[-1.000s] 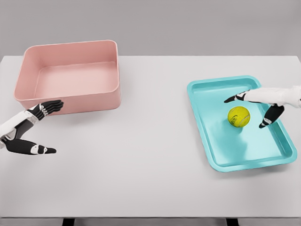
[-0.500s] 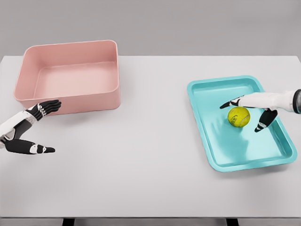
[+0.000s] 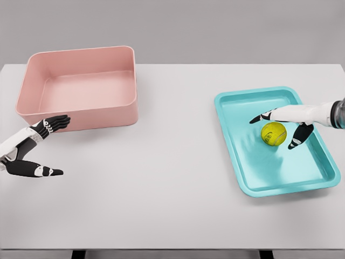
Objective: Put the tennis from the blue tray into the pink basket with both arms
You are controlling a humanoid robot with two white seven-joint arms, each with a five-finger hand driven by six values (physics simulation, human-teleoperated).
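White table (image 3: 172,178) carried everything. Inside the tray (image 3: 253,183) lay the ball (image 3: 273,133), the right hand (image 3: 283,123) spread wide over it, ready to close. Far from the tray, beside the basket (image 3: 81,116), the left hand (image 3: 35,148) waited open, likely to receive it.

A bare simulated test bench: plain white table (image 3: 172,189) against a blank grey backdrop (image 3: 215,27).

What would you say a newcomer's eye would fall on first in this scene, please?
Probably the yellow tennis ball in the blue tray at the right, with the right hand spread open around it. Next comes the large pink basket at the far left, and the open left hand in front of it.
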